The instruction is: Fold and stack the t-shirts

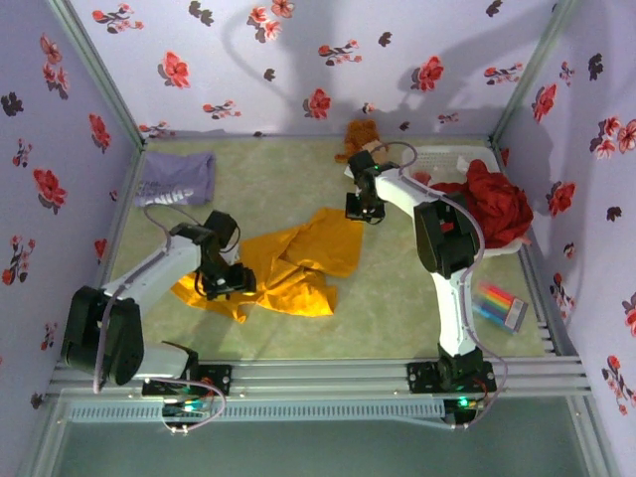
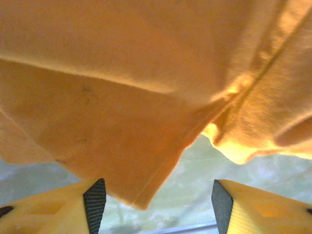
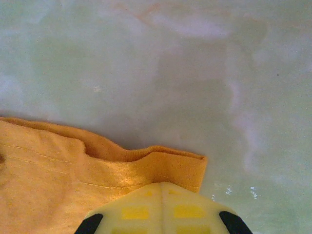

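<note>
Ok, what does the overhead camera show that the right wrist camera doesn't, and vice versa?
Overhead adds the layout: lavender t-shirt back left, basket of red cloth back right, left tool over the crumpled orange t-shirt. The right wrist adds close detail: stitching along the hem and the right tool closed on its corner. Both share the orange t-shirt on the green table.

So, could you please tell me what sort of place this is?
Probably a staged robot test cell, not a home: floral walls box in the table, metal rails edge it, and two arms are bolted there.
</note>
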Motion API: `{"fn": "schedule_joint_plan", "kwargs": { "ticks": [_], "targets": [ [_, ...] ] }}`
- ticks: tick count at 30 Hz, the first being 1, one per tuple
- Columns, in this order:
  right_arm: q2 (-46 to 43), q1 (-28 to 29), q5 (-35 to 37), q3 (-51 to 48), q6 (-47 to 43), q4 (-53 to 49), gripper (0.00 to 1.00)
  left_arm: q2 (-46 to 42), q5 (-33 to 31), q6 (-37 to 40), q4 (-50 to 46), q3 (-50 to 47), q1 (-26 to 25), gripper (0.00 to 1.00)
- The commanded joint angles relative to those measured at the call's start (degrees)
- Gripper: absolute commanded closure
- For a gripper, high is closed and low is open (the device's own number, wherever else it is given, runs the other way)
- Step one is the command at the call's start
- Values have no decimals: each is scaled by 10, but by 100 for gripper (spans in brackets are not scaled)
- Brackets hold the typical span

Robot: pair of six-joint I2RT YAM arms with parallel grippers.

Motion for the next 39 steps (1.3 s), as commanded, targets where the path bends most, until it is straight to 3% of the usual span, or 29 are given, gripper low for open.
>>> {"fn": "schedule_joint_plan", "kwargs": {
  "ticks": [1, 4, 6, 12, 17, 20, 25, 28, 31, 35, 39],
  "targets": [
    [2, 0, -8, 24, 0, -19, 100, -18, -21, -53, 50, -34, -12, 42],
    [0, 0, -11, 33, -1, -23, 100, -8, -21, -59, 65, -51, -19, 43],
    [-1, -1, -12, 42, -4, -29, 100, 1, -17, -61, 81, -59, -24, 51],
    [-22, -3, -6, 64, -12, -49, 100, 35, -26, -35, 64, -14, -23, 99],
    [-88, -3, 18, 65, -21, -75, 100, 9, -46, 0, 9, 77, -12, 100],
    [-157, -3, 50, 60, -25, -81, 100, -15, -50, 35, -49, 166, 30, 100],
    [-252, -7, 94, 108, -47, -110, 100, -15, -17, 116, -129, 362, 186, 100],
    [-283, -12, 114, 173, -64, -149, 100, 6, 79, 123, -137, 468, 293, 100],
    [-325, -12, 153, 210, -71, -162, 100, 23, 120, 107, -156, 560, 351, 100],
    [-399, -12, 187, 212, -61, -159, 100, -25, 152, 50, -84, 537, 397, 100],
    [-467, -12, 197, 184, -59, -149, 100, -47, 207, 8, -45, 513, 412, 100]
  ]
}}
